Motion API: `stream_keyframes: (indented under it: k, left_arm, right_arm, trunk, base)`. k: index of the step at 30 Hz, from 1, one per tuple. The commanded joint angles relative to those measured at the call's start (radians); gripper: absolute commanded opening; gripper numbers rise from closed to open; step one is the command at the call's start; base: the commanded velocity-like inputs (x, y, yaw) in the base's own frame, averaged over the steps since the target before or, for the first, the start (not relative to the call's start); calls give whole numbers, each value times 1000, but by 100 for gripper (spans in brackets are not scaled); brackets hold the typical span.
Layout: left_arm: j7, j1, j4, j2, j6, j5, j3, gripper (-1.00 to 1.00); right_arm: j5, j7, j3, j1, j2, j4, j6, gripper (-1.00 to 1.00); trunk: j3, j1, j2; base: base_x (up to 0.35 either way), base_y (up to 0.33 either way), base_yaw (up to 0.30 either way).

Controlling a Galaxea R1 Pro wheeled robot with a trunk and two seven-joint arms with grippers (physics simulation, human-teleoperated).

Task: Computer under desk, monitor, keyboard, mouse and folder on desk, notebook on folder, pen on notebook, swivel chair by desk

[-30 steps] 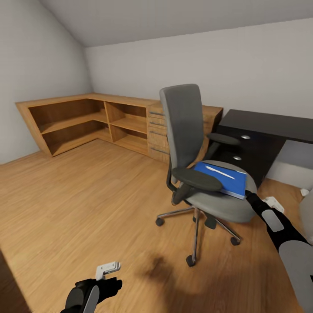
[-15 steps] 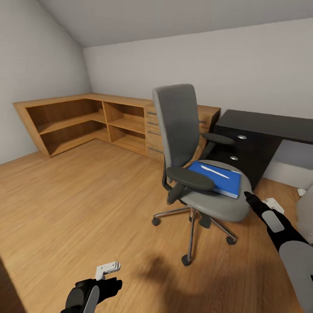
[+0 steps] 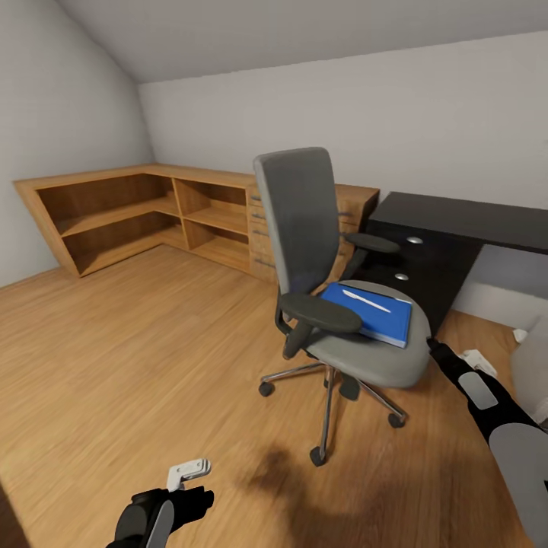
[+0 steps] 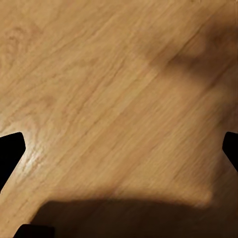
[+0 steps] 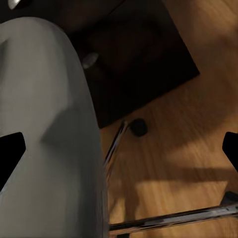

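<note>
Head view showed the folder (image 3: 368,311) lying on the swivel chair (image 3: 335,304) (both grippers' fingers spread, holding nothing).

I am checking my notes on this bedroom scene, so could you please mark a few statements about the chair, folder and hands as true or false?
1. The folder lies on the swivel chair seat. True.
2. A white pen rests on the folder. True.
3. The left hand grips the chair's armrest. False: it hangs over bare floor, holding nothing.
4. The black drawer unit stands in front of the chair. False: it stands behind it.
5. The right hand is close to the seat's edge. True.
</note>
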Motion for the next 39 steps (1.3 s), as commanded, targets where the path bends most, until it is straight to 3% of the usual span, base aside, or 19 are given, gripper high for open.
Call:
stream_keyframes:
  k: [1, 4, 7, 15, 18, 25, 39]
  left_arm:
    - [7, -1, -1, -1, 1, 11, 2, 100]
    - [7, -1, 14, -1, -44, 11, 1, 100]
    - [7, 0, 46, -1, -71, 10, -2, 100]
    - [7, -1, 58, -1, -78, 11, -3, 100]
    - [7, -1, 59, -1, -80, 10, -4, 100]
    - [7, -1, 59, -1, -80, 10, -4, 100]
    - [7, -1, 59, -1, -80, 9, -4, 100]
  right_arm:
    - [-9, 1, 0, 1, 0, 1, 7, 100]
    - [-10, 14, 0, 1, -8, 3, 14, 100]
    - [-10, 69, 0, 1, -13, 5, 34, 100]
    - [-11, 135, -1, 2, -34, 8, 93, 100]
    - [-12, 202, -2, 2, -43, 10, 145, 100]
    - [-12, 298, -3, 2, -60, 37, 173, 100]
    - [-12, 309, -3, 2, -63, 41, 176, 100]
  trunk:
    - [-1, 0, 0]
    - [-1, 0, 0]
    - [-1, 0, 0]
    - [-1, 0, 0]
    - [-1, 0, 0]
    - [-1, 0, 0]
    - [-4, 0, 0]
  base:
    - [228, 0, 0]
    - [266, 0, 0]
    - [111, 0, 0]
    - [10, 0, 0]
    - [0, 0, 0]
    - [0, 0, 0]
    - [0, 0, 11]
